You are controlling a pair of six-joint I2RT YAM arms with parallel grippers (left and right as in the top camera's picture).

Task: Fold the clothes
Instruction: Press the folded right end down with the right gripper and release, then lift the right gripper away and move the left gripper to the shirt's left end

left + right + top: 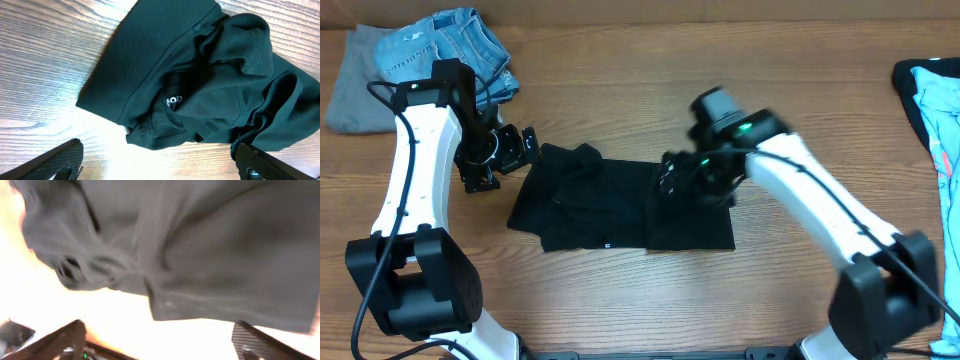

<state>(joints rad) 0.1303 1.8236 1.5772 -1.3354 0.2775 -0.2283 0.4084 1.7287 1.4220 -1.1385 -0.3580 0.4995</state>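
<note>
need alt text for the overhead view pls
A black garment lies in the middle of a wooden table, roughly rectangular and rumpled at its left end. The left end effector is at its left edge, and the right end effector, blurred, is over its right part. Light blue jeans and a grey cloth sit in the far left corner.

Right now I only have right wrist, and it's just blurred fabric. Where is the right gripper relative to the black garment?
Observer: Overhead has the right gripper over the right end of the black garment.
Operator: And the other arm?
Observer: Left gripper is open, beside the garment's upper-left corner, not holding it.
Operator: Anything else nearby?
Observer: Jeans and a grey cloth, bunched at the top left of the overhead view, apart from the garment.
</note>
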